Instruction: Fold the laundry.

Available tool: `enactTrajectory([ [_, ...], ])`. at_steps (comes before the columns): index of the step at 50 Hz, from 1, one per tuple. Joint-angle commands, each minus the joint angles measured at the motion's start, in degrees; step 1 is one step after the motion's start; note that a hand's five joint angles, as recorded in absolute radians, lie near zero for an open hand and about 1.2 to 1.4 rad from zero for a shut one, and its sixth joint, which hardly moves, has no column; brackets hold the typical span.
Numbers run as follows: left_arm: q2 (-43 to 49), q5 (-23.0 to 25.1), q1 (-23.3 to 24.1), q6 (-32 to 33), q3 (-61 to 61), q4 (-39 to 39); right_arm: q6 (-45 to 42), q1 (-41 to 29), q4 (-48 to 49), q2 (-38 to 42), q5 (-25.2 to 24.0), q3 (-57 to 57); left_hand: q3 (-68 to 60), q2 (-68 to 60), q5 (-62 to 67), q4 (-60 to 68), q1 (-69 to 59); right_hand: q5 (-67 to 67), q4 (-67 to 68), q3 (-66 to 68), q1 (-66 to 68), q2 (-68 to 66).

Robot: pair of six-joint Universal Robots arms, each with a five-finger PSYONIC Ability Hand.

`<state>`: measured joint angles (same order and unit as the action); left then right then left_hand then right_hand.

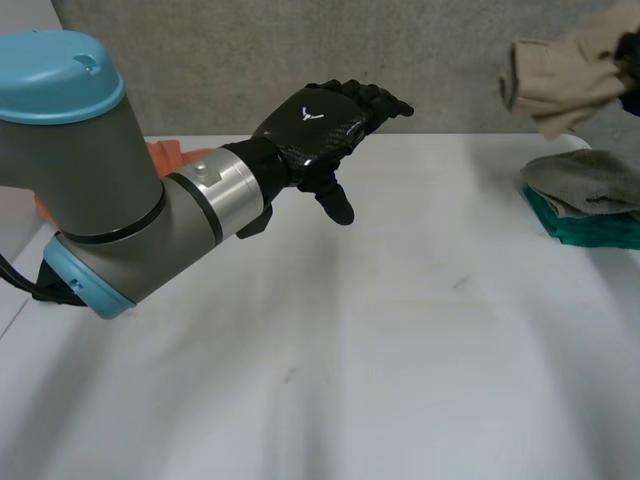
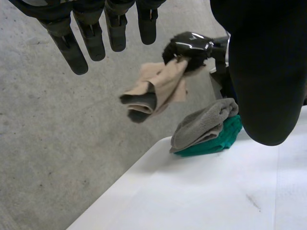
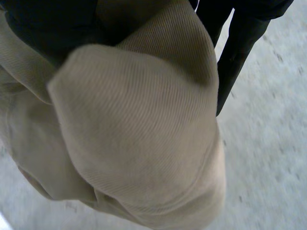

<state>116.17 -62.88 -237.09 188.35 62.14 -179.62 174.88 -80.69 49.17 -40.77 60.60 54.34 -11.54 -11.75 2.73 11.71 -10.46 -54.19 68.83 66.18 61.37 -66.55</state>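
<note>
Beige cloth (image 2: 158,91) dangling soft, limp; right hand (image 2: 189,48) clutching bunched top; left hand (image 1: 320,125) hovering unclenched; corner likely offering cleaner hold.

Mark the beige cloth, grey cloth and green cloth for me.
beige cloth (image 2: 163,86): left wrist view, middle of the hanging bundle.
grey cloth (image 2: 201,123): left wrist view, top face of the folded piece.
green cloth (image 2: 218,141): left wrist view, edge showing beneath the grey.
</note>
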Motion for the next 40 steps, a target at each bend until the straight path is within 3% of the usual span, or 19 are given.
enactTrajectory([
  [1,0.5,0.0,0.2,0.1,0.2,0.1,6.0,8.2,0.7,12.5,-9.3,-5.9,-1.9,-1.7,0.7,1.7,-3.0,-15.8,11.2,13.8,18.6,-13.5],
  [9,1.3,0.0,0.4,0.0,0.2,0.0,6.7,11.3,1.5,17.5,-13.2,-5.7,-1.9,-1.7,0.7,1.7,-3.0,-15.8,11.2,13.8,18.6,-13.5],
  [16,1.7,0.0,1.0,0.1,0.2,0.0,7.6,13.2,1.5,16.0,-16.1,-3.1,-1.9,-1.7,0.7,1.7,-3.0,-15.8,11.2,13.8,18.6,-13.5],
  [20,1.6,0.0,1.2,0.1,0.1,0.0,9.1,13.3,0.8,12.0,-17.3,0.7,-1.9,-1.7,0.7,1.7,-3.0,35.5,-40.1,-37.5,-32.6,37.8],
  [21,1.5,0.0,1.2,0.0,0.1,0.0,9.2,13.5,0.2,10.2,-17.2,2.6,-1.9,-1.7,0.7,1.7,-3.0,54.2,-58.8,-56.2,-51.4,56.5],
  [29,1.1,0.0,1.4,0.0,0.2,0.0,7.9,19.6,-12.1,-0.7,-16.1,7.6,-1.9,-1.7,0.7,1.7,-3.0,54.2,-58.8,-56.2,-51.4,56.5],
  [31,1.0,0.0,1.5,0.0,0.2,0.0,6.1,20.9,-15.8,-2.6,-15.2,7.6,-1.9,-1.7,0.7,1.7,-3.0,54.2,-58.8,-56.2,-51.4,56.5],
  [35,0.0,0.0,1.5,0.0,0.2,0.0,-4.3,23.3,-25.3,-8.0,-8.4,6.9,-1.9,-1.7,0.7,1.7,-3.0,54.2,-58.8,-56.2,-51.4,56.5],
  [40,-3.2,-0.7,0.7,-0.1,-0.3,-0.9,-23.7,22.6,-30.4,-16.4,3.2,6.3,-1.9,-1.7,0.7,1.7,-3.0,54.2,-58.8,-56.2,-51.4,56.5],
])
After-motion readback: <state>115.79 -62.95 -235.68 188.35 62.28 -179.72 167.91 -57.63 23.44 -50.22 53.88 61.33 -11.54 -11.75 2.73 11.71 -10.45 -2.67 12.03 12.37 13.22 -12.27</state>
